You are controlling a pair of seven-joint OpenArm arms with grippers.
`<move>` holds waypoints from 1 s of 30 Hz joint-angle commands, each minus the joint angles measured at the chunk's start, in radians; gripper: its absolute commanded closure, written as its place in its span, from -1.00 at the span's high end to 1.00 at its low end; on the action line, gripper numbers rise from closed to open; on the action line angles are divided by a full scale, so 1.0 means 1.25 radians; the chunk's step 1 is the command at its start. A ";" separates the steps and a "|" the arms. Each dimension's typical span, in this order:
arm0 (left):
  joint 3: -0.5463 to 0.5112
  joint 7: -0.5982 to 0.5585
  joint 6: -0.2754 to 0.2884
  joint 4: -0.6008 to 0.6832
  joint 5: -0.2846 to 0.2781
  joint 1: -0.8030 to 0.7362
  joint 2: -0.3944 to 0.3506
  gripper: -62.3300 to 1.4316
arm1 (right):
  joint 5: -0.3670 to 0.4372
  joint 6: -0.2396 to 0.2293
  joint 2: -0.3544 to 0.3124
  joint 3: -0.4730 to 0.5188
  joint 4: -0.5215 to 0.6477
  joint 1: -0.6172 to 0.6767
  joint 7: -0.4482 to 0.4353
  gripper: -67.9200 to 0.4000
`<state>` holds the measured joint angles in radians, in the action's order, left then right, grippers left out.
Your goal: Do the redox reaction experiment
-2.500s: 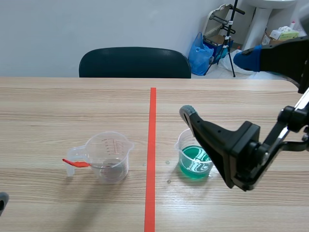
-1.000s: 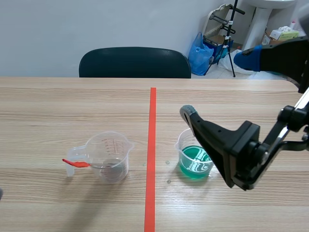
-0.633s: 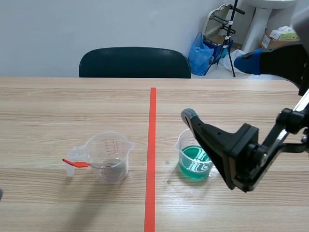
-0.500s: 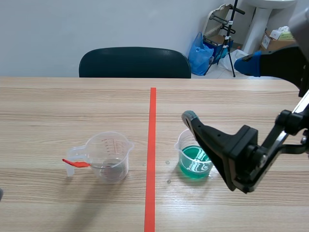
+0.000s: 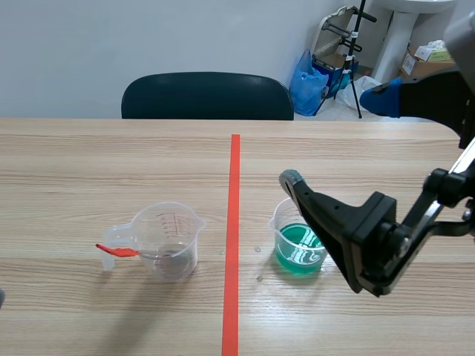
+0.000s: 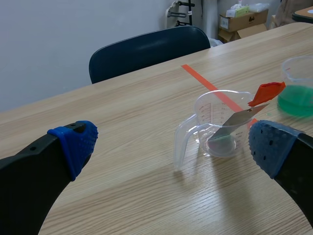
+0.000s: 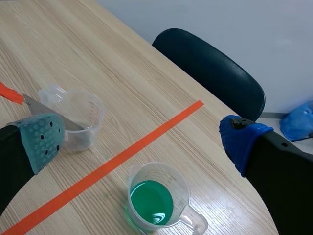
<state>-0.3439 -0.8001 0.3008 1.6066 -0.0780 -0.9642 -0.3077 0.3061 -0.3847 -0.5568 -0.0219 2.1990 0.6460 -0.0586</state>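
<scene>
We find the two vessels set on either side of the orange-red tape line (image 5: 234,193), toward the near edge of the table (image 5: 89,159); we judge that this keeps the reagents apart until mixing. The beaker of green liquid (image 5: 299,239) stands on the right half, near the line; the clear measuring cup (image 5: 171,239) stands on the left half. A metal strip (image 6: 234,125) rests in the cup and leans on its rim; its orange-red handle (image 5: 117,251) projects toward the left edge, probably so that it can be gripped clear of the cup. The right gripper (image 7: 142,141) hangs raised over the green beaker, pointing nearly level; its fingers are spread wide and hold nothing. The left gripper (image 6: 172,147) is raised toward the near left corner, facing the measuring cup; its fingers are likewise spread, with nothing pinched.
</scene>
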 commanded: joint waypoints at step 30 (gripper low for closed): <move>-0.001 -0.015 0.000 0.014 -0.005 -0.002 -0.005 1.00 | 0.011 0.002 -0.002 0.001 0.005 -0.007 0.016 1.00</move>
<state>-0.3439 -0.8009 0.3008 1.6066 -0.0780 -0.9642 -0.3077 0.3065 -0.3847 -0.5568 -0.0219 2.1990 0.6460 -0.0235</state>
